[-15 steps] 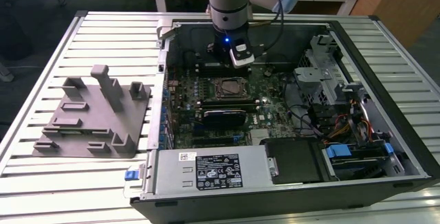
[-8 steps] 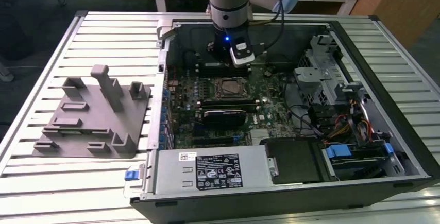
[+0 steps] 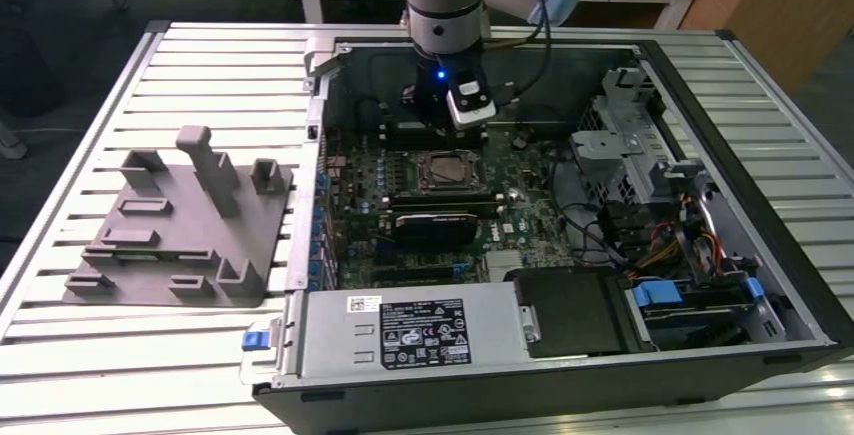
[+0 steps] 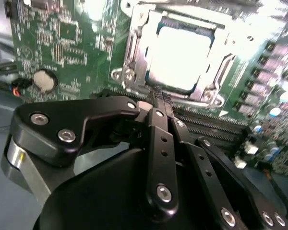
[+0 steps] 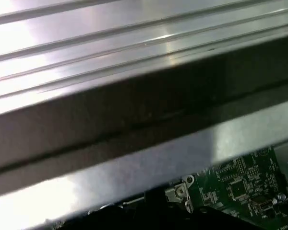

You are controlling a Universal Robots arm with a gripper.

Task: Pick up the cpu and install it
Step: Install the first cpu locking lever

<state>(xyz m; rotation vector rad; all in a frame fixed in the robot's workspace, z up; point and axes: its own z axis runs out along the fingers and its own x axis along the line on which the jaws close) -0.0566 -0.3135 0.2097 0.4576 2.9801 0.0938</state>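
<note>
The cpu [image 4: 182, 55], a flat square chip with a silvery-white top, lies inside the metal-framed socket [image 4: 134, 52] on the green motherboard [image 4: 62, 38]. In the exterior view the socket [image 3: 447, 170] sits mid-board inside the open computer case. My gripper [image 3: 437, 127] hangs from the arm just behind the socket, toward the case's back wall. In the second wrist view its black fingertips [image 4: 159, 96] are pressed together with nothing between them, a short way off the socket's near edge.
A grey fixture [image 3: 180, 220] stands on the slatted table at the exterior view's left. Inside the case are a black heatsink block [image 3: 434, 223], a power supply [image 3: 407, 330] and a drive cage with cables [image 3: 641, 155]. The case wall [image 5: 134, 120] looms close in the first wrist view.
</note>
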